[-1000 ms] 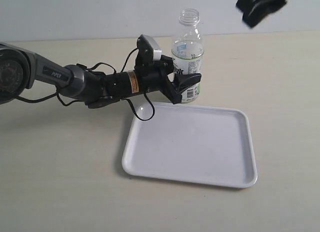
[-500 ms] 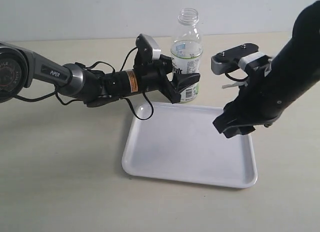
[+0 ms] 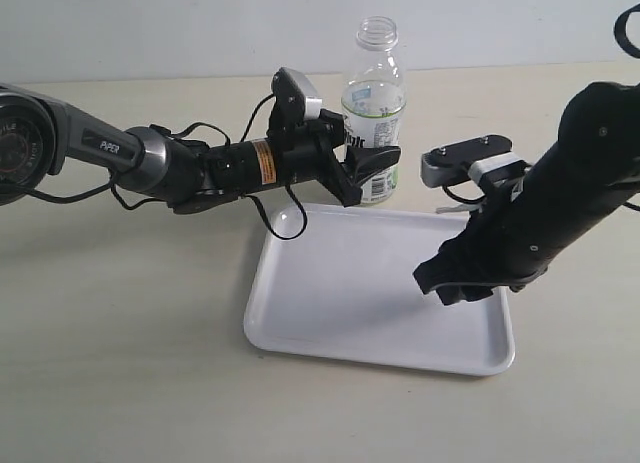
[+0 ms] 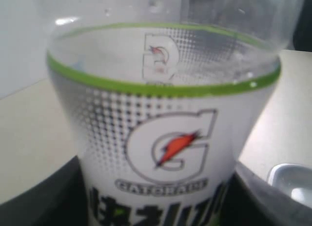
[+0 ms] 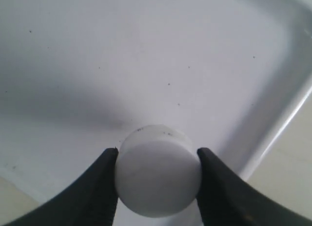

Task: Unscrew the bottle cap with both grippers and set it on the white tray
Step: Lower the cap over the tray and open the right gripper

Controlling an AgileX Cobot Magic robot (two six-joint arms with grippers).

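Beige table (image 3: pixel 130 363), left claw (image 3: pixel 368 175) gripping Gatorade bottle (image 3: pixel 375 103) (uncapped), right claw (image 3: pixel 445 283) pinching cap (image 5: pixel 157 179) over white tray (image 3: pixel 340 303)

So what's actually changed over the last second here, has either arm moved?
The right gripper swung in from the top right edge of the exterior view and dropped low over the white tray, near its right rim. The bottle cap is pinched between its fingers. Nothing was visibly grabbed or released. The left gripper stays clamped on the bottle, which stands uncapped behind the tray, unmoved.
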